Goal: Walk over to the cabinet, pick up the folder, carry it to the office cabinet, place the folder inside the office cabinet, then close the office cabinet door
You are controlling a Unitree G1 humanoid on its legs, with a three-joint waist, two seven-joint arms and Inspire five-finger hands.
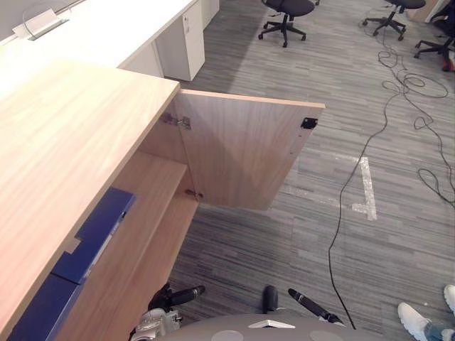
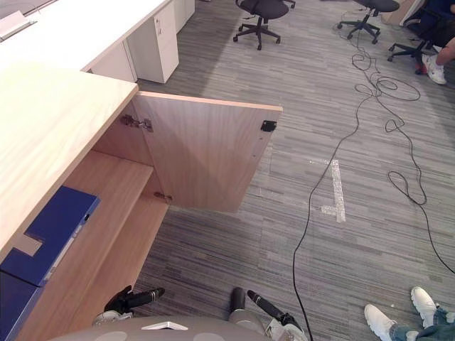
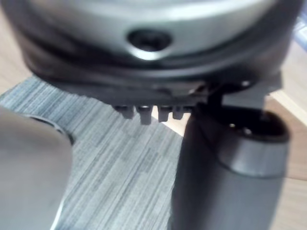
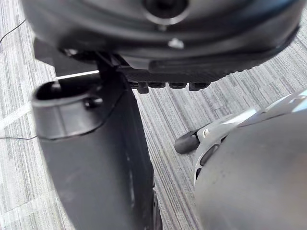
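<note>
Left eye view: the folder (image 1: 96, 231) lies on the shelf (image 1: 153, 185), so you must close the door (image 1: 242, 153). Left hand (image 1: 178, 295) and right hand (image 1: 307, 303) hang empty, fingers apart.

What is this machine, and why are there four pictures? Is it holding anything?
It's a walking robot with two arms. Two pictures come from cameras in its head, looking down. The two close-up ones come from cameras on its wrists. Its left hand and right hand hang low, open and holding nothing. The blue folder lies on a shelf inside the wooden cabinet, whose door stands open. A person's white shoes show on the carpet nearby.
</note>
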